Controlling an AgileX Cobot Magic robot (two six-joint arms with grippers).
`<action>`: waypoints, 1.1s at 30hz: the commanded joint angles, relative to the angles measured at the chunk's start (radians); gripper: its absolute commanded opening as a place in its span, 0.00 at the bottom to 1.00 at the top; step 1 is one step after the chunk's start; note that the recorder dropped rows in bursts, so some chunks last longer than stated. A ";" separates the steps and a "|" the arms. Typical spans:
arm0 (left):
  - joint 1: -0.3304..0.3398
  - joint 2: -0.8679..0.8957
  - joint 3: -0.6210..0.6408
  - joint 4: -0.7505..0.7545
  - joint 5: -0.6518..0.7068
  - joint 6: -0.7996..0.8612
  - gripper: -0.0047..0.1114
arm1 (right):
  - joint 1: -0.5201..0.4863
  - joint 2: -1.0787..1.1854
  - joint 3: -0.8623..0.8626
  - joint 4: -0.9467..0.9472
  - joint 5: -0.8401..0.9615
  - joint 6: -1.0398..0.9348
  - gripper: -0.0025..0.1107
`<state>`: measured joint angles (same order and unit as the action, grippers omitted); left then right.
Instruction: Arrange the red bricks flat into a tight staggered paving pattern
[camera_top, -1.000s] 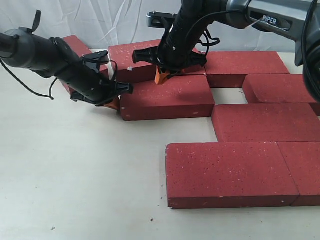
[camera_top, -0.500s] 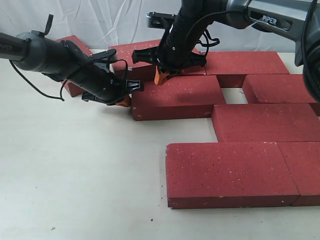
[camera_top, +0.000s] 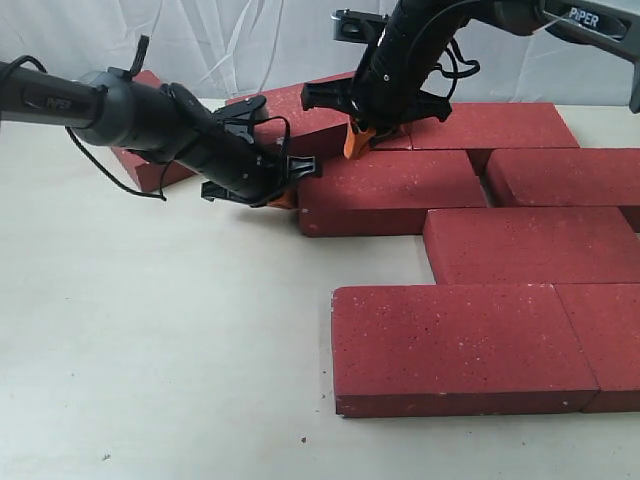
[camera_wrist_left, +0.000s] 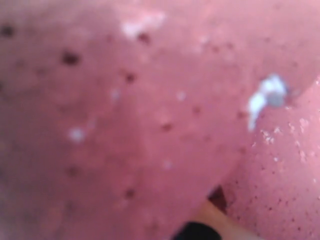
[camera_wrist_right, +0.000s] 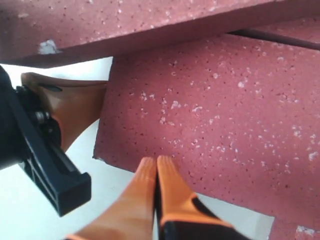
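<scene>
Several red bricks lie flat on the table. My left gripper (camera_top: 285, 196) presses against the left end of one red brick (camera_top: 390, 190); its jaws are shut. The left wrist view is filled with a blurred brick face (camera_wrist_left: 125, 125). My right gripper (camera_top: 357, 143) is shut and empty. Its orange fingertips (camera_wrist_right: 156, 165) hover above the same brick (camera_wrist_right: 210, 115). That brick's right end nearly touches a neighbouring brick (camera_top: 560, 175). Paved bricks lie in front of it (camera_top: 530, 245) and nearest the camera (camera_top: 460, 345).
A tilted brick (camera_top: 290, 108) sits just behind the pushed one, under the right arm. Another brick (camera_top: 140, 160) lies at the back left behind the left arm, and one (camera_top: 490, 125) at the back right. White cloth hangs behind the table.
Both grippers and the brick between them have slid to the right. The gap between this brick and the brick on its right has almost closed.
</scene>
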<state>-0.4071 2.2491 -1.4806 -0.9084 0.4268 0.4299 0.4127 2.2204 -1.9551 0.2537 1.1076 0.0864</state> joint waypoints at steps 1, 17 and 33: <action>-0.027 0.005 -0.016 -0.024 -0.003 0.001 0.04 | -0.006 -0.013 -0.005 -0.008 0.001 -0.014 0.02; -0.083 0.048 -0.069 -0.053 -0.011 0.001 0.04 | -0.006 -0.013 -0.005 -0.008 0.008 -0.014 0.02; 0.014 0.025 -0.069 0.003 0.165 -0.044 0.04 | -0.004 -0.013 -0.005 0.016 0.073 -0.032 0.02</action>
<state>-0.4148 2.2918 -1.5437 -0.9282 0.5418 0.4178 0.4127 2.2204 -1.9551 0.2598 1.1509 0.0651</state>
